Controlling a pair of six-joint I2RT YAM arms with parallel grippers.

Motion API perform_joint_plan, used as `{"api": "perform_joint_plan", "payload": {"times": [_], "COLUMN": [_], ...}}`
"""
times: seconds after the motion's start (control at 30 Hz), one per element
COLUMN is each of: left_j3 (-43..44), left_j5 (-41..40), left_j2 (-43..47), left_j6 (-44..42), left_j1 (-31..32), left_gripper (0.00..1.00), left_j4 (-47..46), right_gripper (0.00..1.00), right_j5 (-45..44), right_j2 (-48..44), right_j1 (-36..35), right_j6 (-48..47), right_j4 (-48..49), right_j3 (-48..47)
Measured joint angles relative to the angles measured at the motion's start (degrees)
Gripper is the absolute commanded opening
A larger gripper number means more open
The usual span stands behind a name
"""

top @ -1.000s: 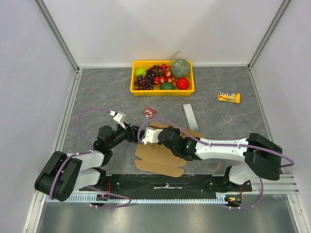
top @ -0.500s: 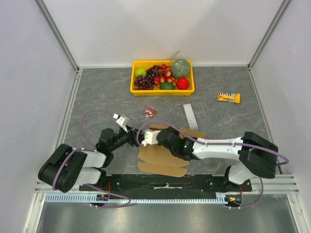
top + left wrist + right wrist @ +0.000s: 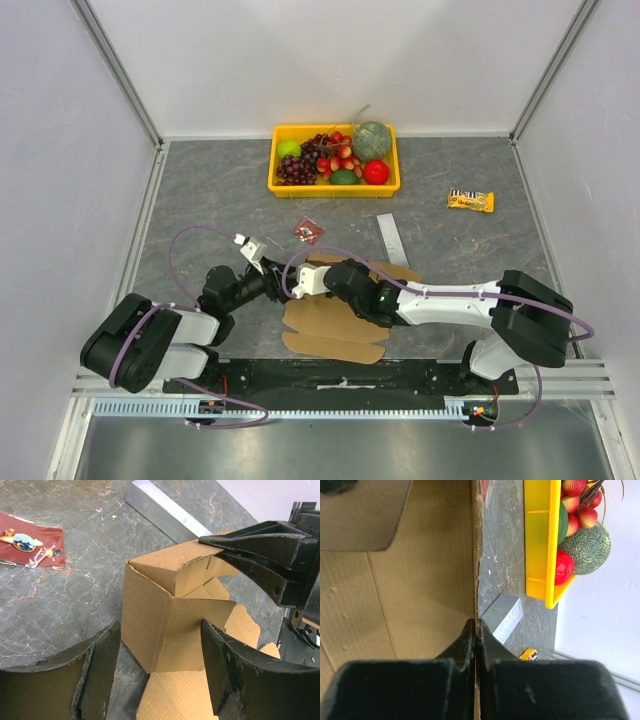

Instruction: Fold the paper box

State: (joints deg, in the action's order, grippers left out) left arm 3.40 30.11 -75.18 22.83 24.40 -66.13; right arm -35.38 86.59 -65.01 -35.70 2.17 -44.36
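Brown paper box point(image 3: 150, 605), half raised on the bench point(image 3: 200, 190) between your two arms, is at the wall-raising step, I think: your right tool point(image 3: 202, 541) pinches its top flap, your left tool point(image 3: 160, 624) stands open astride its corner and should next steady that wall.

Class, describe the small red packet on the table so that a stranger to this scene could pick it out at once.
Find the yellow fruit tray at the far side of the grey table. Between it and the brown paper box lie two flat things. The packet is the left one: dark red with a colourful figure, unlike the plain silvery strip.
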Motion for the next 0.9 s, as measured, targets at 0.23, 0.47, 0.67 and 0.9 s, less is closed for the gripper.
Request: {"api": "perform_joint_plan", "payload": {"times": [0.23,0.47,0.67,0.9], "left_j3": [1.4,2.7,2.6,1.7], "left_j5": [0.4,-0.1,-1.3,-3.1], "left_j2": [-5.7,-9.0,-10.5,-12.7], "left_j6": [-0.2,-0.4,-0.7,-0.7], "left_j1": [0.3,0.5,0.5,0.5], "left_gripper": [0.74,0.77,0.79,0.79], "left_j4": [-2.7,-5.1,-6.9,-7.8], "right_gripper": [0.00,0.00,0.00,0.03], "right_j5": [0.9,1.2,2.2,2.5], "right_j2": [1.2,1.7,1.8,1.8], "right_j1": [0.3,0.8,0.9,0.7], "right_j6": [-2.1,-4.4,-4.9,-5.9], "right_j4": [0.2,0.9,1.1,2.4], "right_j3": [-2.2,-3.0,-3.0,-1.5]}}
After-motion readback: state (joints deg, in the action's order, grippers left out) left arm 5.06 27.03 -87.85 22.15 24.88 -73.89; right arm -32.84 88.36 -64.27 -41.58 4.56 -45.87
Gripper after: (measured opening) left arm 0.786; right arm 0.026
